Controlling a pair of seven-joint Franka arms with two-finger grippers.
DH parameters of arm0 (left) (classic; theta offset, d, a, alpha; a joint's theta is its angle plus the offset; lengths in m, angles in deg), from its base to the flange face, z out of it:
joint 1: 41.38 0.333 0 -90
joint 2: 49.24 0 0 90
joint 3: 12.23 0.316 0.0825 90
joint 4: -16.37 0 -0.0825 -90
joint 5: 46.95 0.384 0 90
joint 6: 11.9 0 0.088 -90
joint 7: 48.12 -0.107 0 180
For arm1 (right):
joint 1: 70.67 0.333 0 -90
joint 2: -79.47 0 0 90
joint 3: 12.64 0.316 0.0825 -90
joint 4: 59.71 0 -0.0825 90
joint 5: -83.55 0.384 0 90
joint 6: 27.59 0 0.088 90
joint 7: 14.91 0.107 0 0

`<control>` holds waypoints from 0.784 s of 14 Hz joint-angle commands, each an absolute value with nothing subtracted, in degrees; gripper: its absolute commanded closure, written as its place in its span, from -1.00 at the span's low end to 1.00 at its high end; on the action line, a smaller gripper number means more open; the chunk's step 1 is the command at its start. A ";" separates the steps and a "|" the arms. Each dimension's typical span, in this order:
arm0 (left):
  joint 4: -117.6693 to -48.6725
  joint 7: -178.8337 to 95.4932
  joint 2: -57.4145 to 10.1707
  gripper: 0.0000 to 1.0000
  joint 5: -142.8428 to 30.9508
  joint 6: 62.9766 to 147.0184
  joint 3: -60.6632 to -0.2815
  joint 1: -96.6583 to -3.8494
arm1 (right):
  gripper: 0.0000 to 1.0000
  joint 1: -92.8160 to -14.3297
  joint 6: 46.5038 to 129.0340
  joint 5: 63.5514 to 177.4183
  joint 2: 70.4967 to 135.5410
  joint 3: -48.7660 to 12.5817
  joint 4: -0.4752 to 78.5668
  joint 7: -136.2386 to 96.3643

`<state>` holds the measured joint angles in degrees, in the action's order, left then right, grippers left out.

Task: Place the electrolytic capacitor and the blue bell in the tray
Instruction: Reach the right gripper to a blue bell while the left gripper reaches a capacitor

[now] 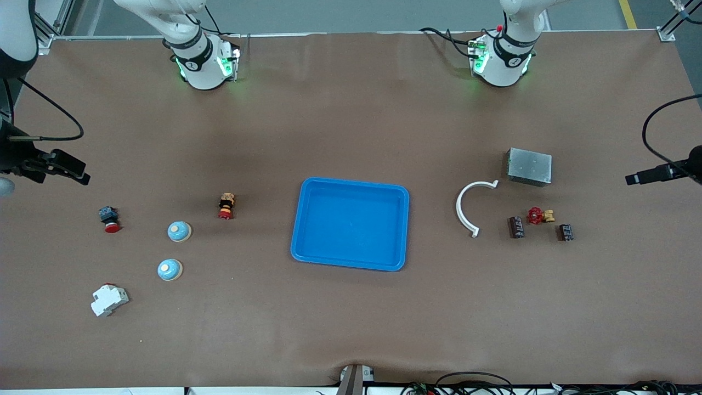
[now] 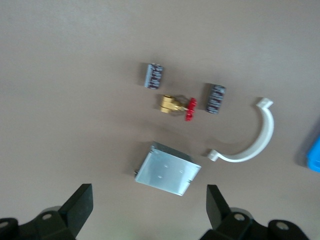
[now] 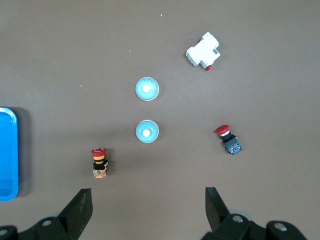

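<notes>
Bells (image 1: 179, 231) (image 1: 169, 269): two blue domes at the right arm's end, smooth and rounded, likely slippery, so pinch low across the rim. Tray (image 1: 351, 224) mid-table, nothing in it. Capacitors (image 1: 515, 226) (image 1: 566, 232): light rigid cylinders lying flat at the left arm's end, grip across the body. Right gripper (image 3: 147, 212) and left gripper (image 2: 150, 212) both spread wide, holding nothing, high over their parts.

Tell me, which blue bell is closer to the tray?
The bell beside the button with the yellow body. It lies closer to the tray than the other bell, which lies nearer the front camera, by the white breaker.
</notes>
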<state>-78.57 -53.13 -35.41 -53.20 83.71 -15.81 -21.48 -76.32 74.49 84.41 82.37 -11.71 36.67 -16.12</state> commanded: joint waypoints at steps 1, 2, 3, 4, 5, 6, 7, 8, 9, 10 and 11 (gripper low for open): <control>-82.49 -53.92 -35.18 -1.00 -49.07 89.75 -16.36 -22.21 | -1.00 -76.74 78.30 84.87 86.48 -11.06 36.97 -14.83; -85.38 -53.92 -35.62 -1.00 -48.28 93.53 -16.71 -22.48 | -1.00 -76.56 79.63 84.87 88.50 -11.06 36.97 -13.51; -87.93 -53.40 -35.71 -1.00 -48.19 97.22 -17.07 -22.48 | -1.00 -76.39 80.77 84.87 90.09 -10.97 36.97 -11.41; -90.22 -52.87 -35.80 -1.00 -48.18 100.48 -17.24 -22.48 | -1.00 -75.86 81.91 84.87 91.67 -10.97 36.88 -8.95; -92.25 -52.00 -35.80 -1.00 -48.18 103.73 -17.42 -22.57 | -1.00 -75.33 83.05 84.78 93.34 -10.97 36.88 -7.71; -94.27 -50.07 -35.88 -1.00 -48.10 106.37 -17.59 -22.57 | -1.00 -75.07 84.81 84.78 94.83 -10.97 36.88 -7.18; -95.94 -48.75 -36.06 -1.00 -46.97 108.75 -17.68 -22.66 | -1.00 -75.07 86.48 84.78 96.50 -10.97 36.79 -7.17; -97.35 -48.21 -35.97 -1.00 -45.65 111.03 -18.03 -22.66 | -1.00 -75.33 87.97 84.78 98.17 -10.97 36.62 -7.17; -98.50 -47.43 -35.62 -1.00 -45.55 113.32 -18.30 -22.66 | -1.00 -75.33 89.47 84.78 99.75 -10.97 36.53 -7.17; -99.38 -46.90 -35.19 -1.00 -45.55 115.52 -18.30 -22.66 | -1.00 -75.16 90.61 84.78 100.81 -10.97 36.53 -7.08; -100.08 -46.72 -34.05 -1.00 -45.46 117.54 -18.30 -22.66 | -1.00 -75.07 92.02 84.78 101.96 -10.97 36.53 -7.08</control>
<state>-97.33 -48.18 -33.83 -46.98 113.57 -18.04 -22.64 -75.19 90.51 84.53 99.86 -11.04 37.62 -8.28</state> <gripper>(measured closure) 0.000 0.000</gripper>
